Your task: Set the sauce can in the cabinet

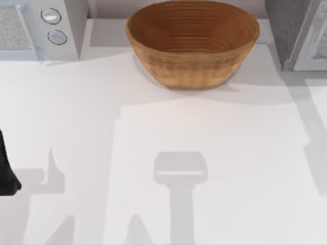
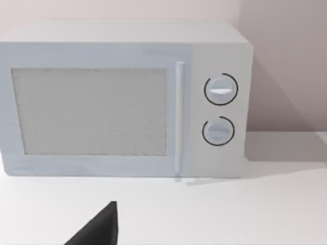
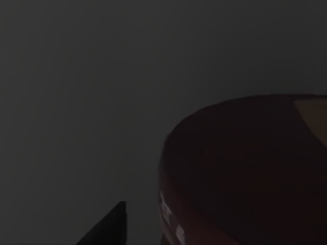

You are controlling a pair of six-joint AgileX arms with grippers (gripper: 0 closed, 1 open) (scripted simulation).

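Note:
The sauce can is at the lower right of the right wrist view. The grey cabinet stands at the table's back right corner, cut by the picture's edge. My left arm is parked at the table's left edge, where the dark tip of the left gripper reaches into the top view. In the left wrist view a black part of that gripper hangs over the white table, facing the microwave. The right wrist view is dark.
A big woven brown wicker bowl sits at the back middle of the white table. A pale grey microwave with two round knobs stands at the back left, its door shut. Arm shadows lie across the table's front.

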